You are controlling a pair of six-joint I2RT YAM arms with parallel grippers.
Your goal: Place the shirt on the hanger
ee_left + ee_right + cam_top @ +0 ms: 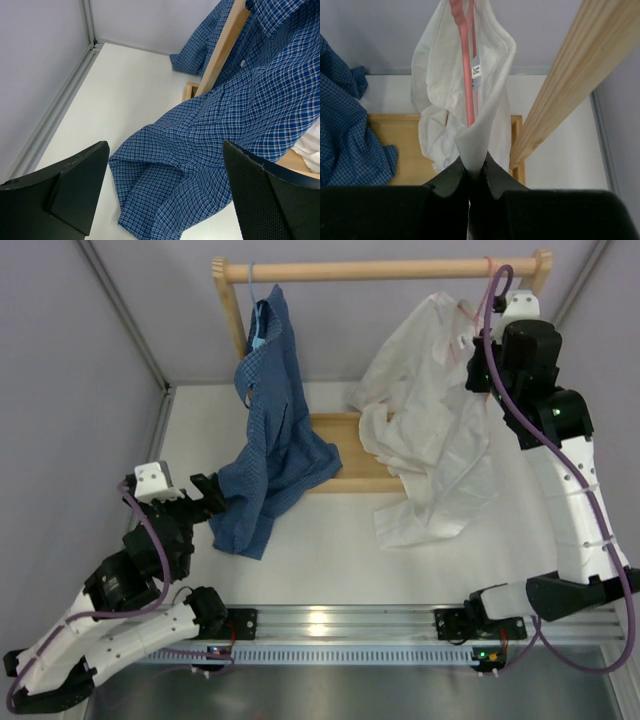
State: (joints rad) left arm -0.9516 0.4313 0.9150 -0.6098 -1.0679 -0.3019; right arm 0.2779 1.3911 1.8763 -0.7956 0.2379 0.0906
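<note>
Shirt, white, hanging at the far right beneath the rod, its upper part lifted and its lower part trailing over the wooden base onto the desk. The right claw is closed tight on a fold of the white cloth near the collar. The hanger, a thin pink wire, rises out of that same fold, so cloth and wire appear to be pinched together; whether the wire is itself gripped cannot be told. The label sits just beside the wire, inside the neck opening. The left claw stands fully spread and holds nothing, raised at the near left, close to the hem of the blue shirt, which hangs from the left end of the rod and pools on the desk.

Handling, as judged: the shirt is light, thin and limp, without stiffness of its own. It will sag, fold and slide off a smooth wire unless each shoulder is seated. Best hold is at the collar or shoulder seam, where layers are doubled; a grip on a sleeve or the hem would only drag the cloth.
</note>
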